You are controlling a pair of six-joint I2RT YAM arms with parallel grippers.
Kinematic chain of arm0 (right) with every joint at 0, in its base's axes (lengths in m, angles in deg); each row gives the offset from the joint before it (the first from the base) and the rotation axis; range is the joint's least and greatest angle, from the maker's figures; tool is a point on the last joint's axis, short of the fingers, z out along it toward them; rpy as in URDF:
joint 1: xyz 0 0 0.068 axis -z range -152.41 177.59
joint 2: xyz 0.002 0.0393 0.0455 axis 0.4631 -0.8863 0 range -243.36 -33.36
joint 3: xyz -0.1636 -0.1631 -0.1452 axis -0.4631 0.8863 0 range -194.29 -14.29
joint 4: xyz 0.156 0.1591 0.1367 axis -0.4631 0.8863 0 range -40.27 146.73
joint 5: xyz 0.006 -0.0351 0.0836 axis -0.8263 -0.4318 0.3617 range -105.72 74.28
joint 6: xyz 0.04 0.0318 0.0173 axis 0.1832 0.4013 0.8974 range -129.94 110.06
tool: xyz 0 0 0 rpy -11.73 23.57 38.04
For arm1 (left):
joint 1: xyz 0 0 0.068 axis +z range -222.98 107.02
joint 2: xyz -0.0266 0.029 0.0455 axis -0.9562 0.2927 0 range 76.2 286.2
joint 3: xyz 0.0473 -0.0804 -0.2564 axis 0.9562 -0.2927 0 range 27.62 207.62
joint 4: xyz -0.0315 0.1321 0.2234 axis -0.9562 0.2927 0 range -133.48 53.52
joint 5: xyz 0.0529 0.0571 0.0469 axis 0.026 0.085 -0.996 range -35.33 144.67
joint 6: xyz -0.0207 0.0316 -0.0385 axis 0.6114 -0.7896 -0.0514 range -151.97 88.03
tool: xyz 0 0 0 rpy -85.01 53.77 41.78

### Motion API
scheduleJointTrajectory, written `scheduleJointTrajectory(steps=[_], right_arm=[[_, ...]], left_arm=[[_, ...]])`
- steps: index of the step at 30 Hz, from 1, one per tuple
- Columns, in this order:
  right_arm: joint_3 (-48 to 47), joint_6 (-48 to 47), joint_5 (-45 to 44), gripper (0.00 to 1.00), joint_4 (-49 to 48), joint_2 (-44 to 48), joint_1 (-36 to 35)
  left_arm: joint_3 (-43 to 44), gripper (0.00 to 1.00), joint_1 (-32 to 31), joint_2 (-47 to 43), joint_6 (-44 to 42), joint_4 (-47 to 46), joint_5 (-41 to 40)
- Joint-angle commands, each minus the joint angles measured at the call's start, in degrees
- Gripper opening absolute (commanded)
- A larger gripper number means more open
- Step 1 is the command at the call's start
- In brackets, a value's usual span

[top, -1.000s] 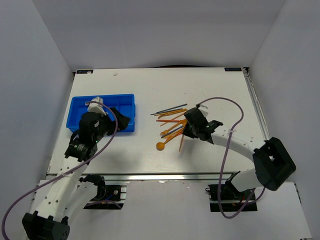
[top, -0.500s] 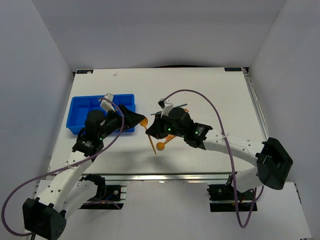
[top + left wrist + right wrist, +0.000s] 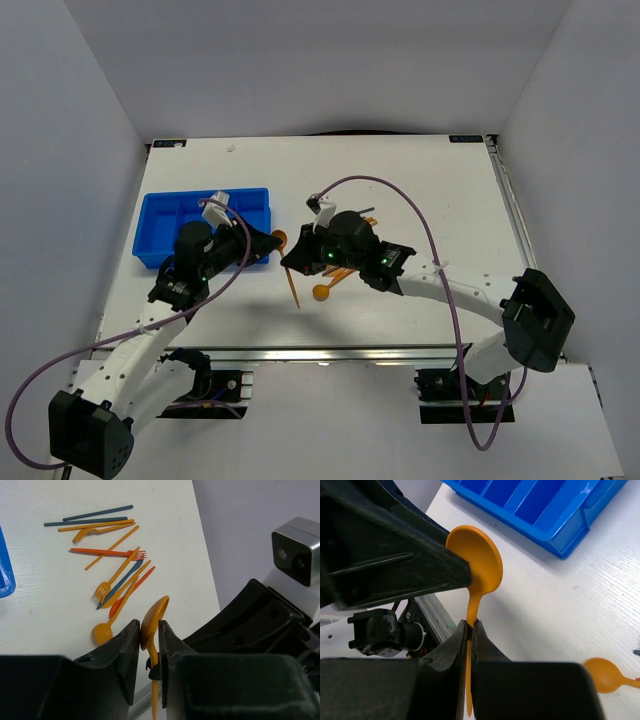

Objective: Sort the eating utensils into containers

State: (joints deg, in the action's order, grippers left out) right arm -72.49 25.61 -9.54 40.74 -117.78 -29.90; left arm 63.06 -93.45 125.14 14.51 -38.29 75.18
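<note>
Surface: a white table (image 3: 420, 180) with a fine grain; pale grey walls (image 3: 300, 70) box it in on three sides
Tray: one blue tray (image 3: 160, 215) sits on the table's left, split by ridges into long compartments
Right gripper: my right gripper (image 3: 468, 627) is clamped on the handle of an orange spoon (image 3: 476, 562); I hold it above the table, just right of the tray
Left gripper: my left gripper (image 3: 149, 630) has its fingers closing around that spoon's bowl — only my right gripper grips the spoon yet
Pile: the loose utensils (image 3: 112, 565) lie mid-table, crossing one another
Hidden: from above, my right arm covers most of the pile; my left arm covers the tray's near right corner; what lies in the tray I cannot tell
Count: one tray; one spoon held; on the table three dark grey-blue pieces, two red, about six orange — one of them a loose spoon (image 3: 605, 672) at the pile's near end; overlaps blur the orange count
</note>
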Motion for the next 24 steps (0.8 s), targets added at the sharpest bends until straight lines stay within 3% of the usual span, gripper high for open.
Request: scheduleJointTrajectory(steps=[1,3,4,6,8,9,12,13,14,16,19,22,24], right_arm=[[-2.8,0.0,3.5,0.00,-4.5,0.5,-0.5],[-2.4,0.1,3.7,0.00,-4.9,1.1,-0.5],[-2.4,0.1,3.8,0.00,-5.0,1.3,-0.4],[-2.1,0.0,4.1,0.00,-5.2,1.8,-0.4],[-2.0,0.0,3.5,0.01,-4.8,2.4,-0.4],[-2.0,0.0,2.4,0.35,-3.8,2.6,-0.3],[-1.8,0.4,-4.4,0.77,0.2,4.3,0.6],[-1.4,1.3,-7.2,0.85,4.3,5.8,1.4],[-1.2,2.1,-13.2,0.86,6.9,6.7,1.9],[-0.1,4.7,-17.5,0.89,14.3,8.6,3.2],[2.8,5.0,-21.1,0.89,17.2,13.2,5.0],[4.4,3.7,-23.3,0.89,19.7,18.1,5.6],[5.4,2.5,-25.3,0.89,22.6,21.4,5.8]], left_arm=[[0.1,0.29,-0.3,1.5,-1.1,-2.5,1.2],[1.5,0.18,-0.3,3.1,-2.2,-1.6,0.0],[2.1,0.07,-0.3,3.8,-2.6,-1.2,-0.5],[3.4,0.00,-0.3,5.4,-3.9,0.3,-2.0],[5.4,0.00,-0.3,6.3,-4.9,2.1,-3.6],[6.1,0.00,-0.3,6.9,-5.2,2.7,-6.6],[11.6,0.00,-0.3,8.9,-8.7,10.5,-14.5],[16.5,0.00,-0.3,11.5,-12.1,15.7,-22.4],[19.2,0.00,-0.3,13.3,-13.9,18.0,-25.9],[24.3,0.00,-0.3,19.5,-17.0,21.9,-35.7],[31.6,0.00,0.1,27.7,-21.9,23.6,-44.4],[37.2,0.00,0.4,31.5,-27.4,21.6,-47.6],[43.3,0.00,0.7,39.5,-30.6,21.4,-50.5]])
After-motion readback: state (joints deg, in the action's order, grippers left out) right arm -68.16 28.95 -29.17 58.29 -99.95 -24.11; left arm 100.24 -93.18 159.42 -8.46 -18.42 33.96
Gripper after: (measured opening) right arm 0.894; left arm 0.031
